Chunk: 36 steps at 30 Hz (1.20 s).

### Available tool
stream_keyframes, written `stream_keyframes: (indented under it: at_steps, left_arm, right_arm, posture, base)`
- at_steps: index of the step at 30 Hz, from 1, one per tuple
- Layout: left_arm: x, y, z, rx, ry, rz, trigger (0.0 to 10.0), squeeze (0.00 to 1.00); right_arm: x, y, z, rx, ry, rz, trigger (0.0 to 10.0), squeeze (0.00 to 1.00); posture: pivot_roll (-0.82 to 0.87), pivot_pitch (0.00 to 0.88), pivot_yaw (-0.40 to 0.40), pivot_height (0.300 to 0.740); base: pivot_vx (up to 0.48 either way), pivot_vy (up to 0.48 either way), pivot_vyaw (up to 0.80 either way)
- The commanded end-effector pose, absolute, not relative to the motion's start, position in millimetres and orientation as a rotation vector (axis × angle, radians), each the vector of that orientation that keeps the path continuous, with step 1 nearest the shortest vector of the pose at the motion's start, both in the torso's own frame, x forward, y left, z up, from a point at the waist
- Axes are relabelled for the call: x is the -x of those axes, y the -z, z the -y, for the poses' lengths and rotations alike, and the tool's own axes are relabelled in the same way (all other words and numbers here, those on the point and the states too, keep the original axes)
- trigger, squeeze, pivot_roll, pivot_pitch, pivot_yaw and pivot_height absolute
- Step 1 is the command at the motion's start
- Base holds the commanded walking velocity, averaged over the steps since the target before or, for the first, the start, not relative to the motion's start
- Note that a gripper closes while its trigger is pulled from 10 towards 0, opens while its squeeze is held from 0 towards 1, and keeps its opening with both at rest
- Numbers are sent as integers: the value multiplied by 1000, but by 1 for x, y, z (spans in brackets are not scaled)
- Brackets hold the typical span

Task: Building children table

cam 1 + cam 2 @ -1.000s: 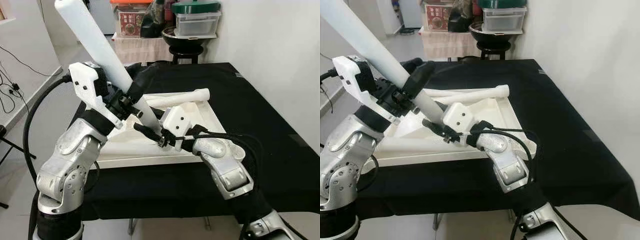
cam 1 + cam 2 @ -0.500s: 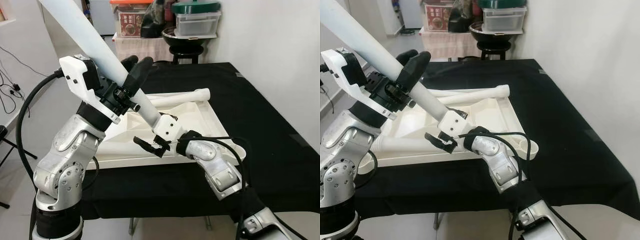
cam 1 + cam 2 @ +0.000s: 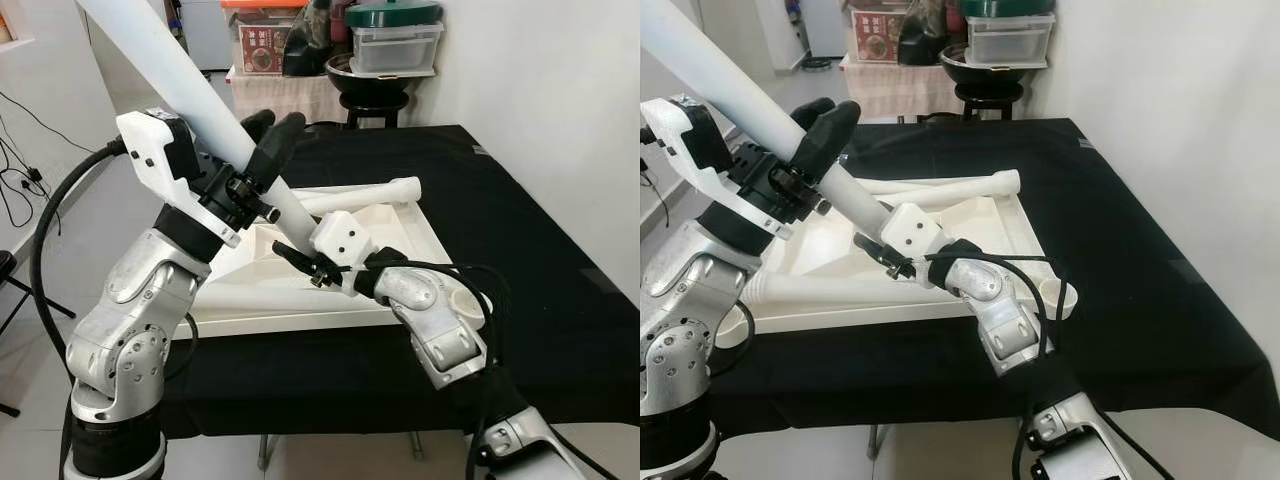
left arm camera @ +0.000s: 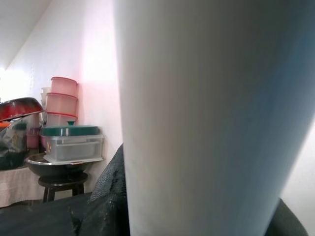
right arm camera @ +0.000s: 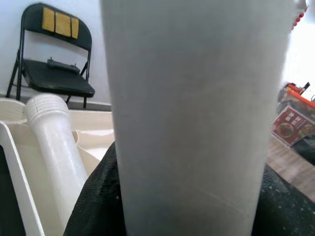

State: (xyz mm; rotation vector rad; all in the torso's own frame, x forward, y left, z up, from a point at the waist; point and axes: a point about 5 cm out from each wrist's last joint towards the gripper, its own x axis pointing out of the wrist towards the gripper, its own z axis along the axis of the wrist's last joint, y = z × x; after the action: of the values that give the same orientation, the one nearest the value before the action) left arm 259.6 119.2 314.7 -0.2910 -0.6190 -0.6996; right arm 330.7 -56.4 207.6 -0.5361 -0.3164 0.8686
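Pincers both clench one white table leg [image 3: 190,85]: left pincer [image 3: 268,140] high, right pincer [image 3: 300,262] at its lower end, over the upturned tabletop [image 3: 400,225].

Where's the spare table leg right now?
The spare table leg lies across the far edge of the upturned white tabletop, just beyond the right gripper.
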Motion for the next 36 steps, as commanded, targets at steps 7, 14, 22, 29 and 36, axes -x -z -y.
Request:
stream_keyframes:
  at_steps: [7, 14, 22, 29, 36]
  left_arm:
    - [-258, -312, -102, 319, 778, 604, 10000, 443]
    - [-270, -296, -125, 354, 615, 554, 10000, 1000]
    - [-267, -269, -173, 329, 415, 480, 10000, 1000]
    - [-261, -246, -184, 281, 314, 399, 10000, 1000]
    - [-257, -197, -166, 245, 278, 239, 10000, 0]
  right_arm:
    - [-335, -193, 58, 655, -875, 255, 0, 0]
    - [-346, -203, 73, 505, -760, 254, 0, 0]
    - [-364, -230, 98, 136, -517, 310, 0, 0]
    - [-371, -241, 111, 14, -422, 338, 0, 0]
    - [-366, -237, 102, 5, -480, 328, 10000, 0]
  posture:
    - [-41, 0, 25, 740]
    - [-45, 0, 28, 740]
    - [-34, 0, 25, 740]
    - [-27, 0, 20, 740]
    - [-40, 0, 14, 740]
  base:
    - [0, 0, 0]
    - [0, 0, 0]
    - [0, 0, 0]
    - [0, 0, 0]
    - [0, -120, 0]
